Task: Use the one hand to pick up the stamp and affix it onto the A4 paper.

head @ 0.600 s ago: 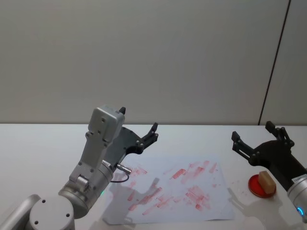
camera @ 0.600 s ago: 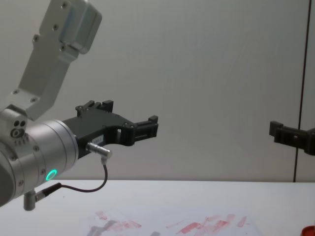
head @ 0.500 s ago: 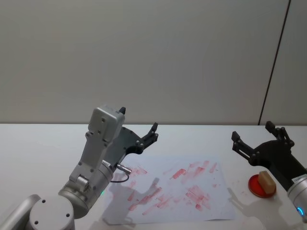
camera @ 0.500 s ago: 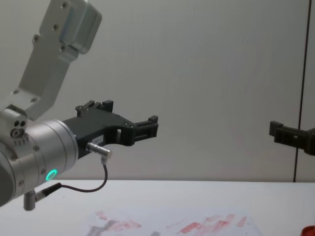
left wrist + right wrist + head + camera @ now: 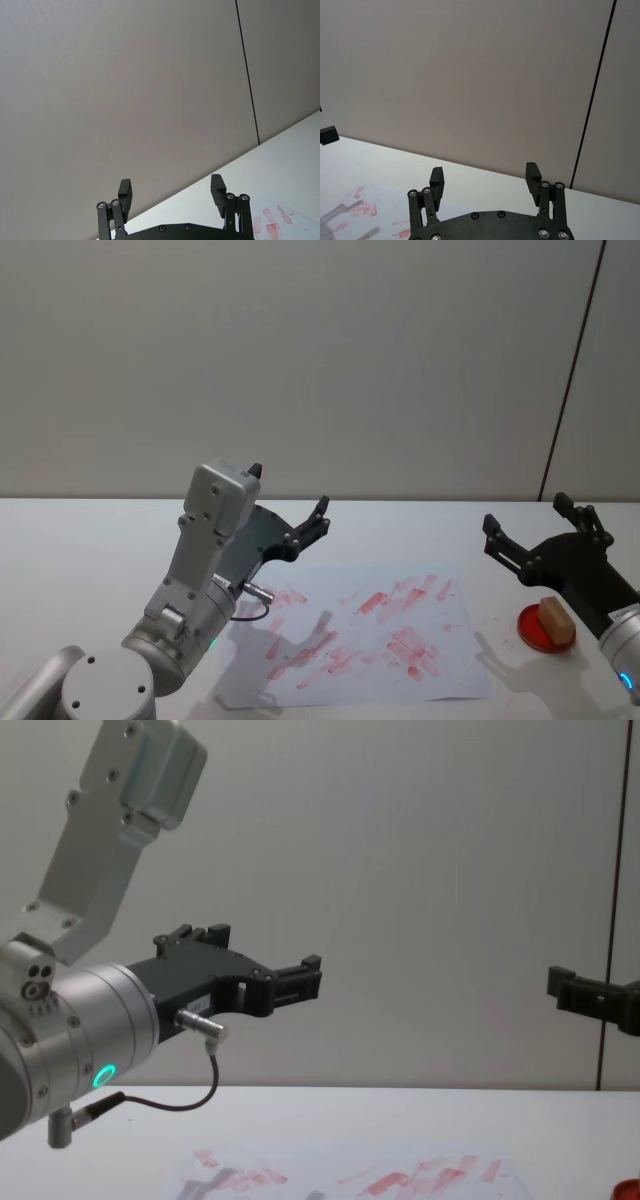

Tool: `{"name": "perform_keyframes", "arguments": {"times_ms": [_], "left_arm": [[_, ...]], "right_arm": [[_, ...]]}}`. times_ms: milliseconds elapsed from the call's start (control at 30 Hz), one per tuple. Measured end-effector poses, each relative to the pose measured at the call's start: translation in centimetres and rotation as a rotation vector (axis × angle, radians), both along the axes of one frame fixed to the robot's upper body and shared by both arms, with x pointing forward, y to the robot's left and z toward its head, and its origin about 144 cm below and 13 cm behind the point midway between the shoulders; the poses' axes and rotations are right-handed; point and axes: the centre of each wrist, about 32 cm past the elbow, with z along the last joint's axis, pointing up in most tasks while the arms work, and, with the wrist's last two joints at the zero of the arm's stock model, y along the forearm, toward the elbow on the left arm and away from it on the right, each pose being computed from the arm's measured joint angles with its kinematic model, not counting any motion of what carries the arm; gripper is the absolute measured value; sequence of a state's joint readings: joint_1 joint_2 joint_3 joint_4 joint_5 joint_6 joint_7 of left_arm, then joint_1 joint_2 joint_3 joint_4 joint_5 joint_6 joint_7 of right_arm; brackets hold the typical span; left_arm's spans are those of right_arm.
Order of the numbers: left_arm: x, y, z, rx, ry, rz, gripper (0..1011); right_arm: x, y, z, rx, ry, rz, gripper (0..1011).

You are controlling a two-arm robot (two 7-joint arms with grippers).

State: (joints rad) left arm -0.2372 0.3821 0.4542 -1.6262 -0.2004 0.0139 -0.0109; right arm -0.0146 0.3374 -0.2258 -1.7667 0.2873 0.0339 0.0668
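One splayed right hand (image 5: 526,514) near stamp (image 5: 555,617) on red pad (image 5: 530,630).

The left gripper (image 5: 171,186) is black, and its jaws stand wide apart, each on a pair of linked bars with bright pins at the base. Beyond it is a plain grey wall (image 5: 125,75), crossed by one thin dark seam (image 5: 247,75). A white surface (image 5: 285,160) meets the wall along a slanting line. On the surface, just past one jaw, lies a corner of the paper (image 5: 300,227) with red prints (image 5: 257,225)
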Motion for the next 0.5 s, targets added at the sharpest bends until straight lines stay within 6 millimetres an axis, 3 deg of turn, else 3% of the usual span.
{"name": "perform_keyframes", "arguments": {"times_ms": [500], "left_arm": [[0.00,0.00,0.00,0.000,0.000,0.000,1002]], "right_arm": [[0.00,0.00,0.00,0.000,0.000,0.000,1001]]}}
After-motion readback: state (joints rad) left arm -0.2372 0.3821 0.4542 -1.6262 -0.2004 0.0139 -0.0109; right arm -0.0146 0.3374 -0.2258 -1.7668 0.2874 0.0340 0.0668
